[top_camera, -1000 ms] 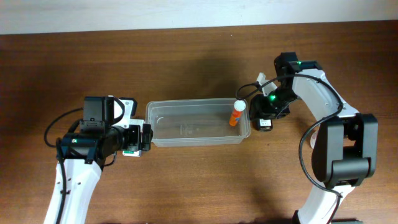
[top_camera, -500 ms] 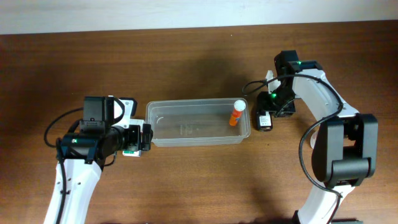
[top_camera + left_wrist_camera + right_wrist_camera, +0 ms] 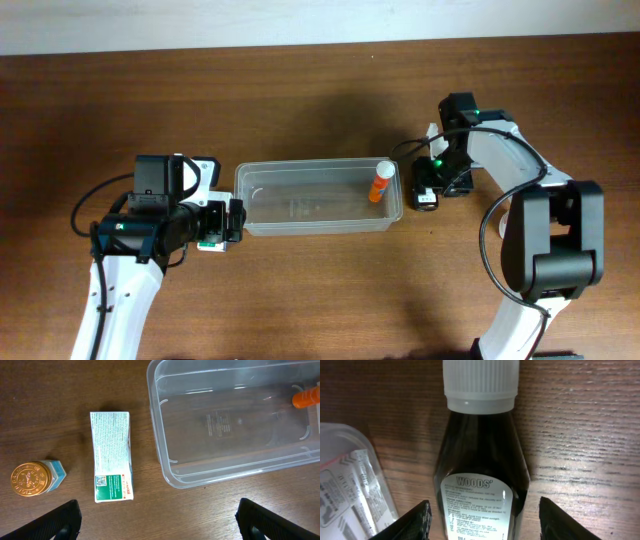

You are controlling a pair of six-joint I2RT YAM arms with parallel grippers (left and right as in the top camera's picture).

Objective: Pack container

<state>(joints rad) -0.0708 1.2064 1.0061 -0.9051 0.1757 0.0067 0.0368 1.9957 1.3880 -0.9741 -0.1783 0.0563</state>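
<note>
With right gripper [image 3: 487, 520] jaws part open, empty, astride the lying Woods' bottle [image 3: 480, 460], risks pinching off-centre and skidding it against the container [image 3: 300, 205].

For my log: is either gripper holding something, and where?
Nothing is held. Right gripper open astride the dark bottle, not touching; left gripper open, empty.

The container [image 3: 230, 425] stood mostly bare inside, only an orange bottle [image 3: 378, 184] at its right end; a carton [image 3: 111, 455] (lying flat) lay near its left wall.
</note>
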